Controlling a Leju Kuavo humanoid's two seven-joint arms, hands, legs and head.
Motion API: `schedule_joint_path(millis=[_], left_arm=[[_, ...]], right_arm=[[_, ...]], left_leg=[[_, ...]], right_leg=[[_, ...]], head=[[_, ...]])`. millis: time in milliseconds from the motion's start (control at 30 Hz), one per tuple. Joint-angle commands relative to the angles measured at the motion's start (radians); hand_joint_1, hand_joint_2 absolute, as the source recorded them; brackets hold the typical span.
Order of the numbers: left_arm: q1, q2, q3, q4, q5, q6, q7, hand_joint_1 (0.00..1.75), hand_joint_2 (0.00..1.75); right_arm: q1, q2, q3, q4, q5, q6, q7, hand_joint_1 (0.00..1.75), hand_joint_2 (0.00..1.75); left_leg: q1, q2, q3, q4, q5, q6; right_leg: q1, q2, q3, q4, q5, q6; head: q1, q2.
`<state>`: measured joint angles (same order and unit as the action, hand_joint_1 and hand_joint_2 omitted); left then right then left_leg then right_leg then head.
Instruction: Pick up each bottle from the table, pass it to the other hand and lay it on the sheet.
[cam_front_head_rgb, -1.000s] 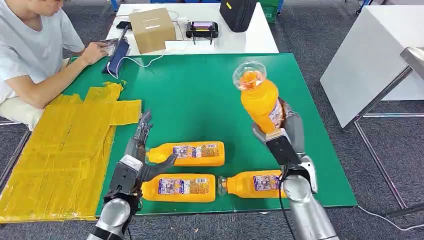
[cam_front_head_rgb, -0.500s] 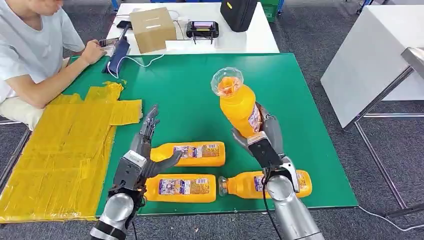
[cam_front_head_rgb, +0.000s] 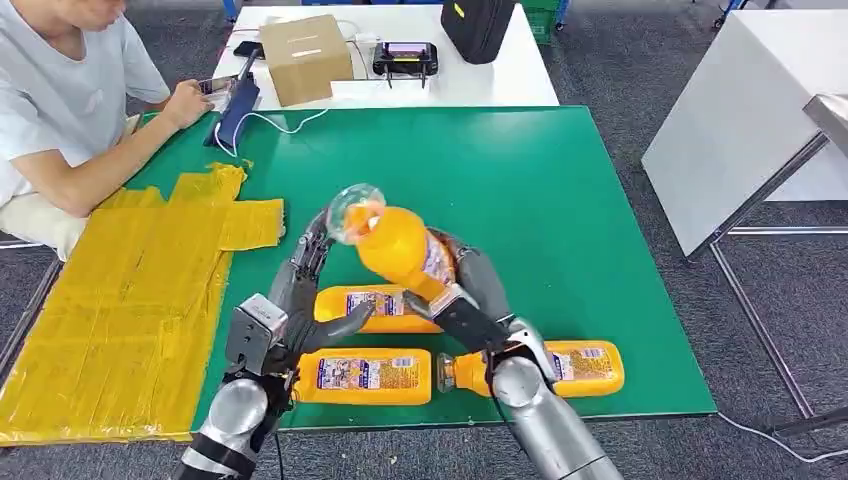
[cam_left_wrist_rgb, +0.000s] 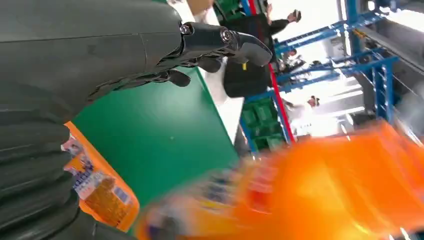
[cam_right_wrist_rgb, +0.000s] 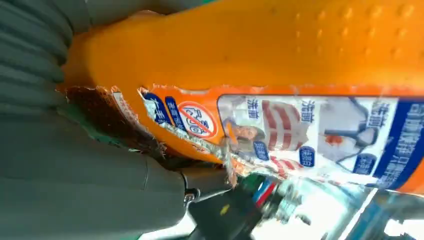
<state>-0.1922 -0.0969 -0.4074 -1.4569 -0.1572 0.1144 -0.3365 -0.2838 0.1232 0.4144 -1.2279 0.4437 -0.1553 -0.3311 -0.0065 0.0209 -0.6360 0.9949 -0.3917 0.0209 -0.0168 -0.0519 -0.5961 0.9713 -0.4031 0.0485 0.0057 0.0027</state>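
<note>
My right hand (cam_front_head_rgb: 470, 295) grips an orange bottle (cam_front_head_rgb: 398, 248) by its lower body, tilted with its clear cap toward the left, above the green table (cam_front_head_rgb: 520, 180). The same bottle (cam_right_wrist_rgb: 280, 75) shows its torn label in the right wrist view. My left hand (cam_front_head_rgb: 300, 300) is open just left of it, fingers spread upward, thumb over a lying bottle (cam_front_head_rgb: 385, 308). In the left wrist view the held bottle (cam_left_wrist_rgb: 340, 195) is a blur beside my left hand's fingers (cam_left_wrist_rgb: 220, 42). Two more bottles (cam_front_head_rgb: 365, 375) (cam_front_head_rgb: 560, 368) lie near the front edge. The yellow sheet (cam_front_head_rgb: 130, 290) covers the table's left side.
A person (cam_front_head_rgb: 70, 110) sits at the far left with a hand by a phone and a blue device (cam_front_head_rgb: 235, 110). Behind the green table, a white table holds a cardboard box (cam_front_head_rgb: 303, 58), a controller (cam_front_head_rgb: 404, 58) and a black bag (cam_front_head_rgb: 475, 25). Another white table (cam_front_head_rgb: 740, 120) stands right.
My right hand has carried the bottle down and to the left, tilting it toward my left hand. My left hand has risen slightly and stays open.
</note>
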Motion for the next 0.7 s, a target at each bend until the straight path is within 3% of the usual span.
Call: schedule_joint_path(millis=[33,700], left_arm=[[-0.08,0.03,-0.103,0.062,-0.007,-0.021,0.003,0.0,1.75],[-0.109,0.017,-0.152,0.098,-0.036,-0.008,-0.002,0.0,1.75]], right_arm=[[-0.112,0.014,0.167,0.204,0.008,0.028,0.003,1.75,1.75],[-0.144,0.015,0.184,0.264,0.028,-0.007,0.017,1.75,1.75]], left_leg=[[0.001,0.001,0.005,0.0,-0.002,-0.001],[0.001,-0.001,0.005,0.0,-0.002,-0.001]], right_leg=[[0.0,0.006,0.004,-0.001,-0.001,-0.002],[0.0,0.004,0.006,-0.001,-0.002,-0.002]], head=[[0.0,0.0],[0.0,0.0]])
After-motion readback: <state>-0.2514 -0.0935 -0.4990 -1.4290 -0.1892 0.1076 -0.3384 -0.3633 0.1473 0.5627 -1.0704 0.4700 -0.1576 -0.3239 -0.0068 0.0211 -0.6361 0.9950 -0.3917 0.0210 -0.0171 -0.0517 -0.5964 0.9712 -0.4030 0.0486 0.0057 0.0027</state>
